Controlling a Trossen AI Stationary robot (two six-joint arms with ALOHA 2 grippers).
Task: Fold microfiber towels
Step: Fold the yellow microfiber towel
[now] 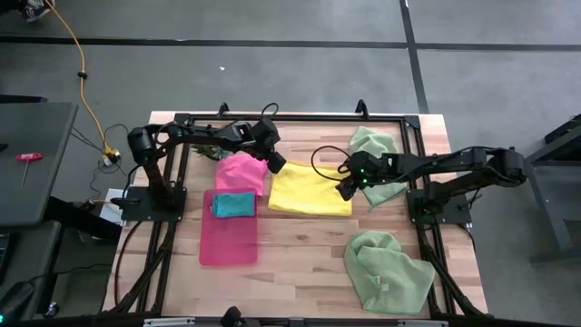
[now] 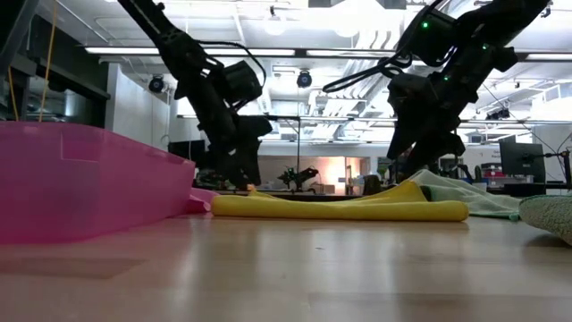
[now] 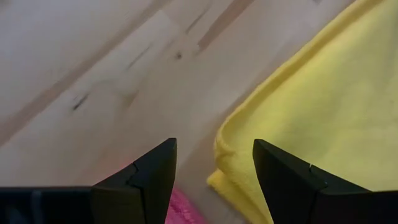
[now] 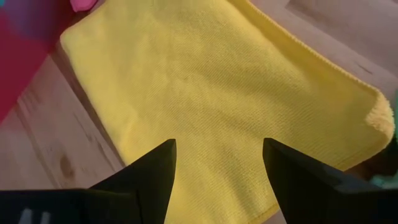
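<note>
The yellow towel (image 1: 310, 189) lies flat on the table's middle, doubled over, with a fold along its near edge (image 2: 340, 211). My left gripper (image 1: 275, 164) stands open over its far left corner (image 3: 227, 140), a finger on either side of that corner. My right gripper (image 1: 348, 187) hangs open above the towel's right part (image 4: 211, 81). A hot pink towel (image 1: 242, 172) lies bunched just left of the yellow one. A folded teal towel (image 1: 234, 204) rests in the pink tray (image 1: 227, 245). Two pale green towels lie crumpled, one at the far right (image 1: 374, 148) and one at the near right (image 1: 388, 271).
The pink tray's wall (image 2: 80, 179) stands at the table's left. Black frame rails (image 1: 272, 119) run along the table's edges. A small green plant (image 1: 205, 151) sits under my left arm. Bare wood (image 1: 300, 263) shows near the front middle.
</note>
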